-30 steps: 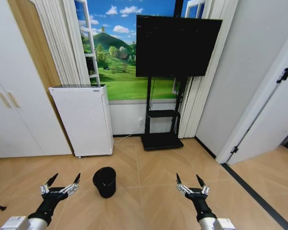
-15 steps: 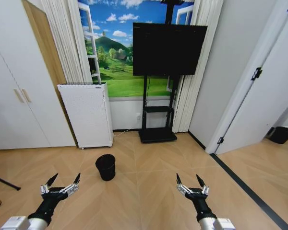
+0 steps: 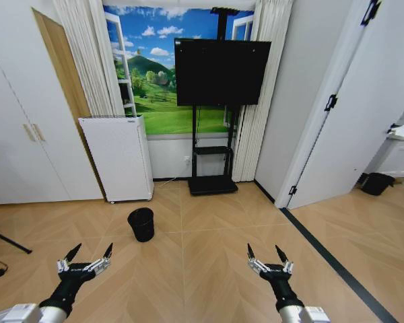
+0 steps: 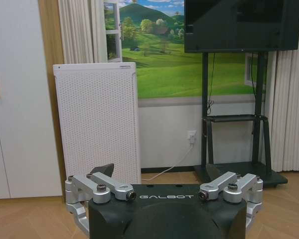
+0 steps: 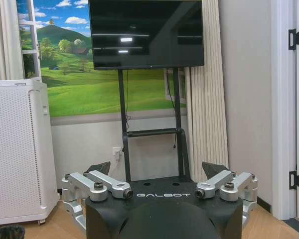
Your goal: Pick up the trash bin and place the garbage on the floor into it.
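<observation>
The trash bin (image 3: 141, 224), a small round black mesh bin, stands upright on the wood floor in the head view, in front of the white appliance. It lies well ahead of both grippers, nearer my left side. Its rim also peeks into a corner of the right wrist view (image 5: 5, 232). My left gripper (image 3: 93, 249) and right gripper (image 3: 264, 250) hover low over the near floor, both open and holding nothing. The wrist views show the same spread fingers on the left gripper (image 4: 159, 172) and the right gripper (image 5: 157, 168). The garbage is out of view.
A tall white perforated appliance (image 3: 118, 158) stands against the back wall. A black TV (image 3: 221, 64) on a floor stand (image 3: 212, 185) is beside it. White cupboards line the left, a white door (image 3: 323, 134) the right. A thin black leg (image 3: 7, 239) crosses the floor at left.
The whole head picture has shifted, so the camera has backed away and turned right. The bin and appliance look smaller and farther. Both grippers hold the same open pose.
</observation>
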Motion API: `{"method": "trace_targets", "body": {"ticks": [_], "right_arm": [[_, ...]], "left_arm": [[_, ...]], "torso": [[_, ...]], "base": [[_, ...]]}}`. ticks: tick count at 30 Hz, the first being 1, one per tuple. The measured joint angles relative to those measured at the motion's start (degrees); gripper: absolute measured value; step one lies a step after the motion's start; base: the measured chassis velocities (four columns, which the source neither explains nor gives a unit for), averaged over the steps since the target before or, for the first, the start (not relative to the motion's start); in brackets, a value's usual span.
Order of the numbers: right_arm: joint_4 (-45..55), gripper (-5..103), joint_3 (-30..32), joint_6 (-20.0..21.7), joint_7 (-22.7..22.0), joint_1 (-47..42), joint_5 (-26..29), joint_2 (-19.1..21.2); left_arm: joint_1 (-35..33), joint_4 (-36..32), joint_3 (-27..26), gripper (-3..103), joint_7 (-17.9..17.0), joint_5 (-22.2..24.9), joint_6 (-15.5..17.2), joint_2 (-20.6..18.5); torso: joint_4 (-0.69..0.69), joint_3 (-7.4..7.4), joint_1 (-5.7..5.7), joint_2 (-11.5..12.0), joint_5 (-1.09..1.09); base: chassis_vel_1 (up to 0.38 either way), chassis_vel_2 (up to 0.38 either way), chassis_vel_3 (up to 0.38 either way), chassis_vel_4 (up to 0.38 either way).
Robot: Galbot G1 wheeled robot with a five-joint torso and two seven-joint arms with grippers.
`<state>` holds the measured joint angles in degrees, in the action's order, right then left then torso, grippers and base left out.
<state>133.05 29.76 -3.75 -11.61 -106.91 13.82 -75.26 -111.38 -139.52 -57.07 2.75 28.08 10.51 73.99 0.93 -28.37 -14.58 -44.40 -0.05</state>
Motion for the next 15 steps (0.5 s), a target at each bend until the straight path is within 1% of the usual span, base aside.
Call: {"method": "trace_targets", "body": {"ticks": [1, 2, 6, 11, 15], "right_arm": [[0.0, 100, 0.0, 0.0, 0.0, 0.0, 0.0, 0.0], [0.0, 100, 0.0, 0.0, 0.0, 0.0, 0.0, 0.0], [0.0, 100, 0.0, 0.0, 0.0, 0.0, 0.0, 0.0], [0.0, 100, 0.0, 0.0, 0.0, 0.0, 0.0, 0.0], [0.0, 100, 0.0, 0.0, 0.0, 0.0, 0.0, 0.0]], "left_arm": [[0.0, 0.0, 0.0, 100, 0.0, 0.0, 0.0, 0.0], [0.0, 0.0, 0.0, 100, 0.0, 0.0, 0.0, 0.0], [0.0, 0.0, 0.0, 100, 0.0, 0.0, 0.0, 0.0], [0.0, 0.0, 0.0, 100, 0.0, 0.0, 0.0, 0.0], [0.0, 0.0, 0.0, 100, -0.1, 0.0, 0.0, 0.0]], "torso": [[-0.01, -0.01, -0.02, 0.0, 0.07], [0.0, -0.01, -0.03, 0.0, 0.02], [0.0, 0.0, -0.01, 0.0, 0.06], [0.0, 0.04, 0.05, 0.0, 0.04], [0.0, 0.03, 0.05, 0.0, 0.05]], "base": [[0.065, 0.05, -0.073, -0.067], [0.102, 0.05, -0.122, -0.029], [0.143, 0.004, -0.167, 0.004], [0.19, -0.05, -0.182, 0.042], [0.054, -0.014, -0.086, 0.018]]}}
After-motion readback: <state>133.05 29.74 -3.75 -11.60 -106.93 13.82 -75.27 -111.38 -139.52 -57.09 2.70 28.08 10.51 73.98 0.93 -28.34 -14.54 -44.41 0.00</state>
